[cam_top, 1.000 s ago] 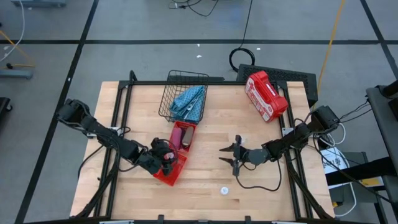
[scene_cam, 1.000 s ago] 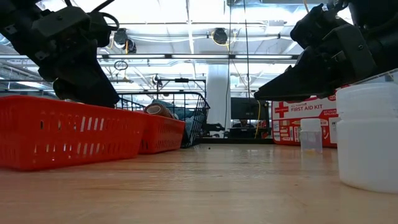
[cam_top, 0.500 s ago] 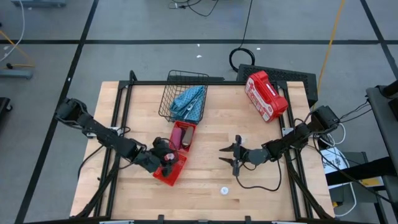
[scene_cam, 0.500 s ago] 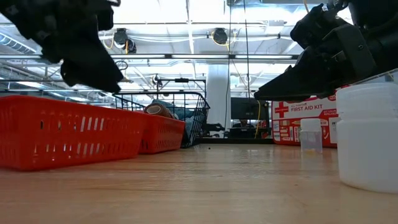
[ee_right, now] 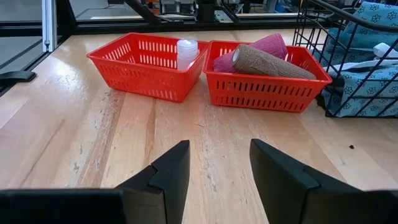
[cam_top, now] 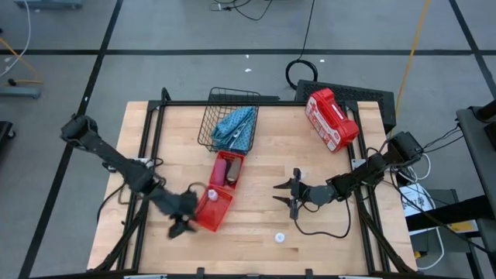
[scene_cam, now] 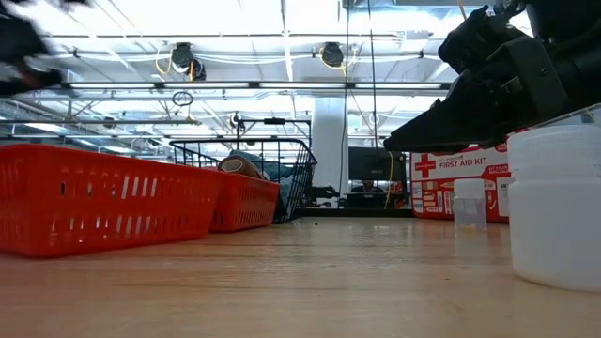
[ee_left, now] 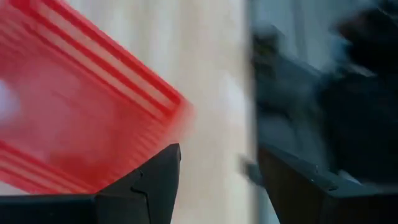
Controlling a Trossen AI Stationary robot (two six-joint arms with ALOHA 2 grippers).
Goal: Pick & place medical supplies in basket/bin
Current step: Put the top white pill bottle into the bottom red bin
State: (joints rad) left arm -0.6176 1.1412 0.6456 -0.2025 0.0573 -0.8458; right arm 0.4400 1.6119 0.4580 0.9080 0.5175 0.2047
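Left claw [cam_top: 180,225] hangs over the desk [cam_top: 256,248] just beside the near red bin [cam_top: 211,208], on its outer side, fingers spread apart with nothing between them; heavy blur in the left wrist view. That near red bin holds one white vial [ee_right: 186,52]. Touching it end to end, the second red bin [cam_top: 226,169] holds a brown bandage roll [ee_right: 270,62] lying beside a pink bandage roll [ee_right: 264,47]. Next in line, the black wire basket [cam_top: 230,118] holds the light-blue pouch [cam_top: 236,126].

Right claw [cam_top: 288,196] sits low over the desk middle, fingers apart, empty, pointing toward the bins. A small vial [cam_top: 297,173] stands near it, and another white vial [cam_top: 280,237] stands close to the desk's front edge, well apart from the bins. Red and white first aid case [cam_top: 331,118] lies at the far right corner.
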